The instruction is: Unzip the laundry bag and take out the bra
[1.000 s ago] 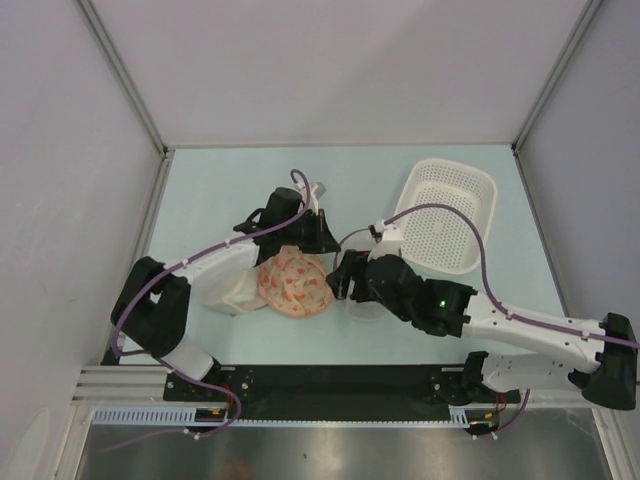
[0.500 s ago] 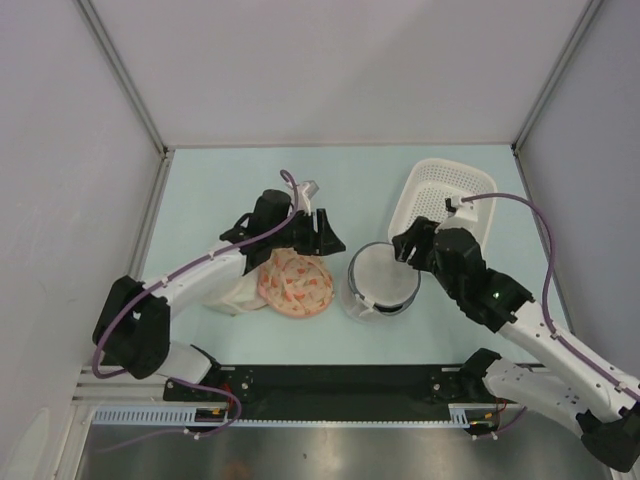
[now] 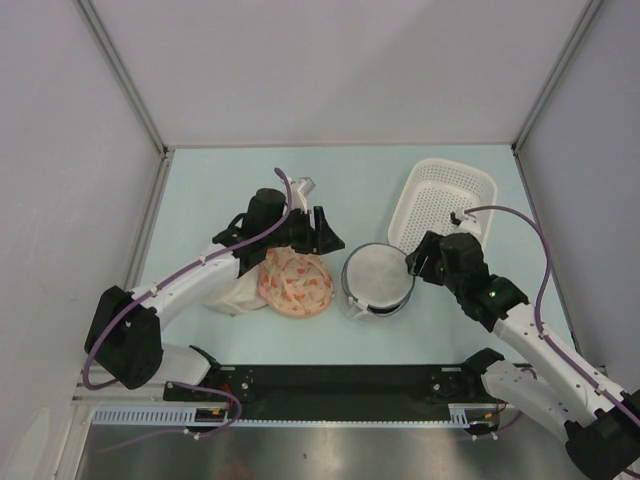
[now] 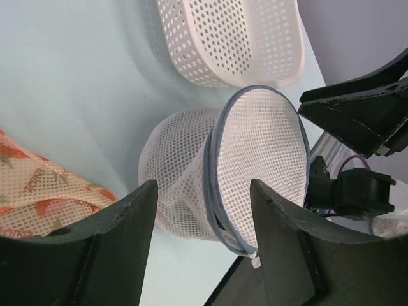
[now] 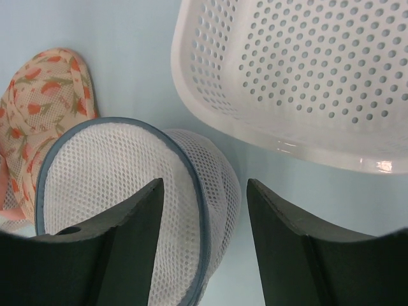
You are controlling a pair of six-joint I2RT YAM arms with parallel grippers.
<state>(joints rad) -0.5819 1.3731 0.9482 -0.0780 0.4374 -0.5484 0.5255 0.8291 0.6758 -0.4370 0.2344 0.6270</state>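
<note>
The laundry bag point(image 3: 379, 279), a round white mesh drum with a dark zipper band, stands free on the table between both grippers. The left wrist view shows a short gap in the band near a white pull tag point(image 4: 256, 261). My left gripper point(image 3: 324, 238) hovers open just left of the laundry bag point(image 4: 255, 153), holding nothing. My right gripper point(image 3: 414, 262) is open at the laundry bag's point(image 5: 121, 185) right edge, its jaws wide with the rim in line between them. The bra is in view.
The peach floral padded bra point(image 3: 295, 283) lies left of the bag, beside a plain white mesh bag point(image 3: 235, 293) under my left arm. A white perforated basket point(image 3: 445, 205) sits at the back right, close behind my right gripper.
My left gripper has opened and risen a little. My right arm has swung from over the bag out to its right side, uncovering it.
</note>
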